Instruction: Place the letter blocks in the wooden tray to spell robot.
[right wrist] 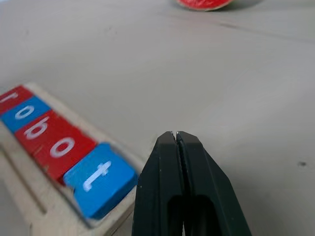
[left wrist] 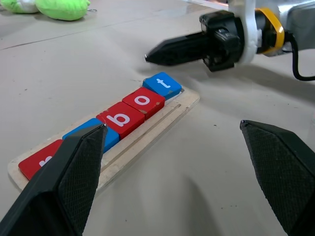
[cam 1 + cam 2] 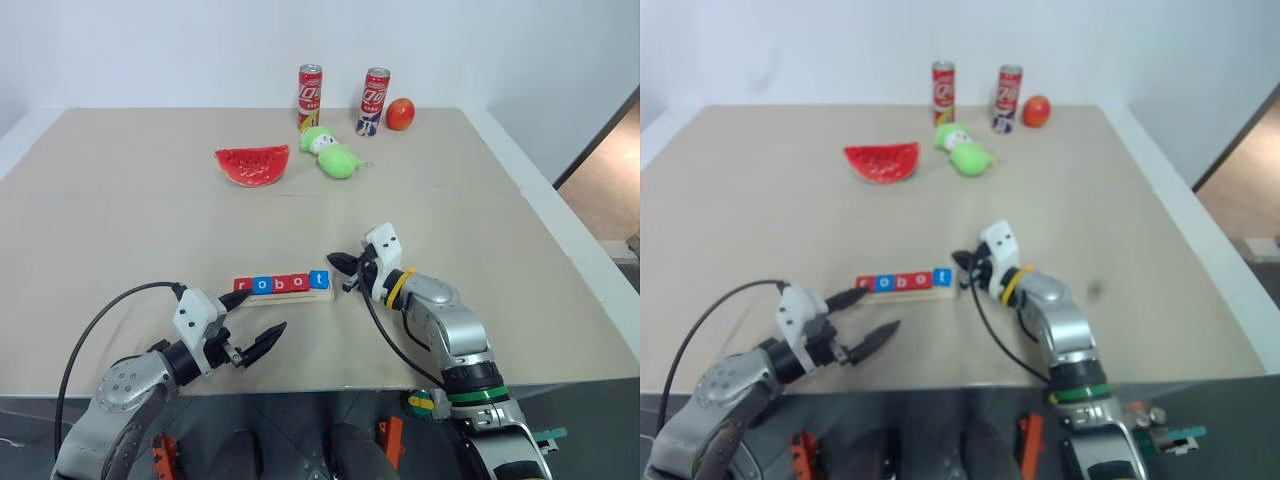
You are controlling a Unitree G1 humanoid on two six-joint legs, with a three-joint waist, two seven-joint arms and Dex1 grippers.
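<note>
Although all five letter blocks (image 3: 281,283) are seen on the wooden tray (image 3: 290,296) near the front middle of the table (image 3: 520,250), spelling r-o-b-o-t from left to right, the blue t block (image 3: 318,279) could be knocked off if the right gripper (image 3: 342,262) were swung leftward, since its closed tips are held just to the right of that end tile. In the right eye view the left gripper (image 3: 872,322) is seen spread open, nearer than the tray's left end, with its upper finger overlapping it; a sweep away from the robot could shove the tray.

In the left wrist view the tray is partly hidden behind the left finger, with the right gripper's black tips shown beyond the t block, near it but not touching.

In the right wrist view the fingers (image 1: 189,182) are shown pressed together with nothing between them, and the t block lies just beside them, slightly raised at the tray's end, so it is judged the tile most easily dislodged.
</note>
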